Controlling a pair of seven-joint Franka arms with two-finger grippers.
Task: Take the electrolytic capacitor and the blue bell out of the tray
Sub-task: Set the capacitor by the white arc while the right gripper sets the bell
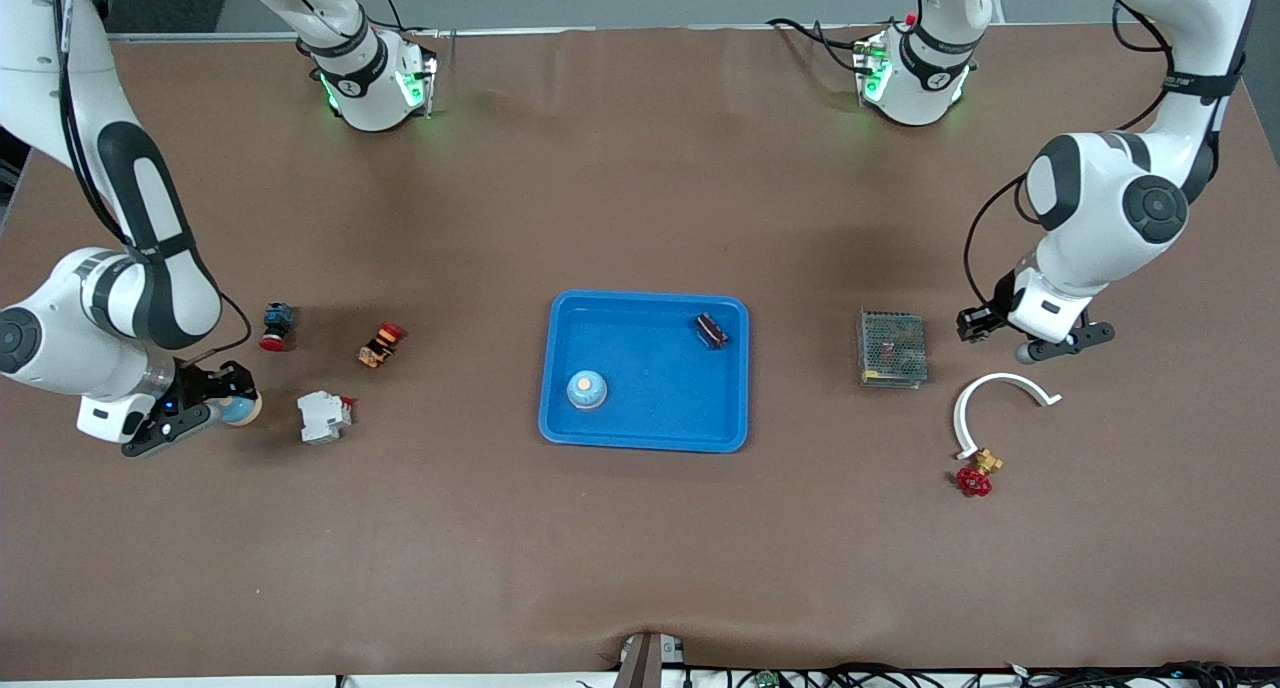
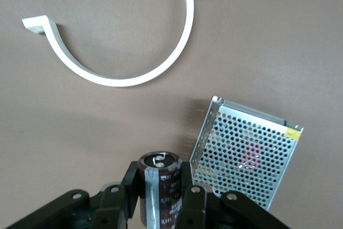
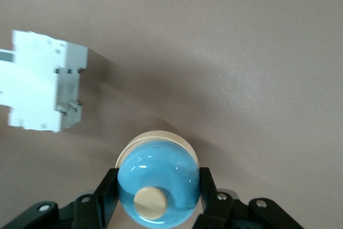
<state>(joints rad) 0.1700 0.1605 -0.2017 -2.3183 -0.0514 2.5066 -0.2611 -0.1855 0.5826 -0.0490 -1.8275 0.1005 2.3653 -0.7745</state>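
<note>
The left gripper (image 2: 161,207) hangs over the surface (image 1: 640,568) beside the grey metal mesh box (image 1: 892,348), at the left arm's end of the table. Its fingers (image 2: 195,205) pinch the electrolytic capacitor (image 2: 159,186), a dark cylinder that stands upright between them. The right gripper (image 3: 155,207) is low over the right arm's end, near the white circuit breaker (image 1: 324,416), and its fingers (image 3: 106,191) clamp a blue bell (image 3: 157,186) by its sides.

Both things are therefore out of the blue tray (image 1: 570,318). However, the tray holds a second blue bell (image 1: 587,389) and a small dark part (image 1: 711,330), so I judge the task may not be finished.

The risks: the capacitor is round and may roll toward the white curved bracket (image 2: 115,63) if it is released while tilted. The bell, if dropped from a height, may bounce against the circuit breaker.
</note>
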